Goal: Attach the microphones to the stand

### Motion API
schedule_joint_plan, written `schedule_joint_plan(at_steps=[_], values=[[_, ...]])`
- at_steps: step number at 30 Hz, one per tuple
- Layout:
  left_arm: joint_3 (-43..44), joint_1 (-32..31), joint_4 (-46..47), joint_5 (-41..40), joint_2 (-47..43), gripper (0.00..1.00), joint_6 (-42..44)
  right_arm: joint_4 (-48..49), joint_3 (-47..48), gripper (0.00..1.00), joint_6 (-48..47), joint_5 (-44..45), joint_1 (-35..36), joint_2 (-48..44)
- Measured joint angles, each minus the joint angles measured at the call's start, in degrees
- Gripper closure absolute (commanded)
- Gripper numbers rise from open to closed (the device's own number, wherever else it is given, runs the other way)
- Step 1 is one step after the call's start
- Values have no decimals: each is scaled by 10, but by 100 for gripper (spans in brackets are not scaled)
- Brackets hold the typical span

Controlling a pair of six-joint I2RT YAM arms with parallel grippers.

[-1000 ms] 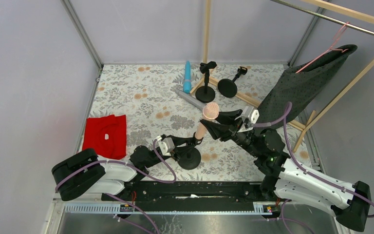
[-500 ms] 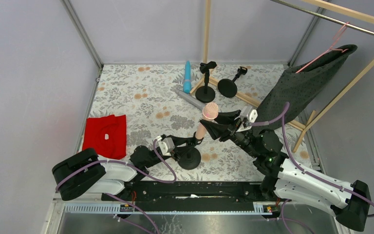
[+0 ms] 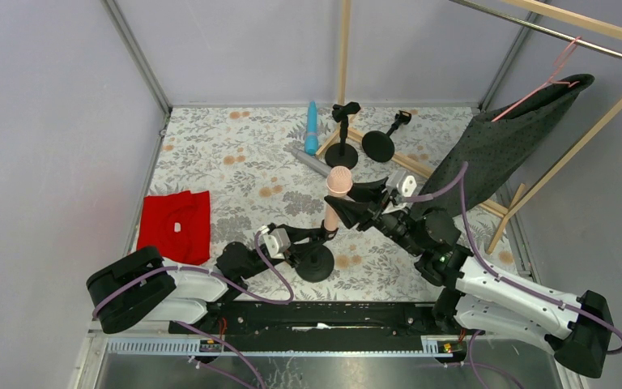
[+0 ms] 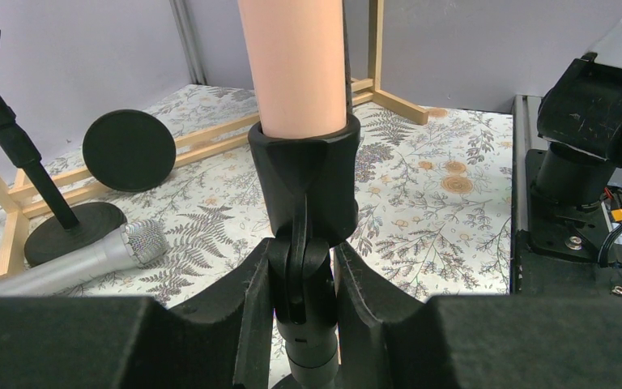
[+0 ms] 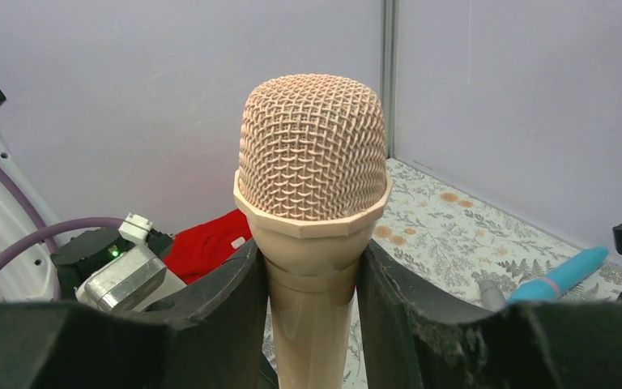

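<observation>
The peach-pink microphone (image 3: 339, 180) stands nearly upright, its handle (image 4: 296, 65) seated in the black clip (image 4: 306, 186) of the near stand (image 3: 316, 263). My right gripper (image 5: 312, 275) is shut on it just below the mesh head (image 5: 312, 150). My left gripper (image 4: 304, 284) is shut on the stand's neck joint under the clip. Further back on the floral cloth lie the silver-grey microphone (image 3: 312, 162) and the cyan-blue microphone (image 3: 312, 128).
Two more black stands (image 3: 342, 154) (image 3: 378, 146) sit at the back beside a wooden frame (image 3: 405, 162). A red cloth (image 3: 176, 225) lies on the left. A dark garment (image 3: 502, 142) hangs from a rail on the right.
My right gripper has swung left with the pink microphone, bringing its head over the clip and the handle more upright. The left gripper has stayed on the stand.
</observation>
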Motion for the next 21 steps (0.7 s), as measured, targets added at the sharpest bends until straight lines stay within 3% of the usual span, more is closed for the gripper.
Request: schedule_joint_plan(at_steps=[13,21], values=[[0,2,0,-2,0,100,-2,-119,115,100,-87,-7,44,81],[0,2,0,-1,0,100,-2,-96,100,100,-111,26,76,84]])
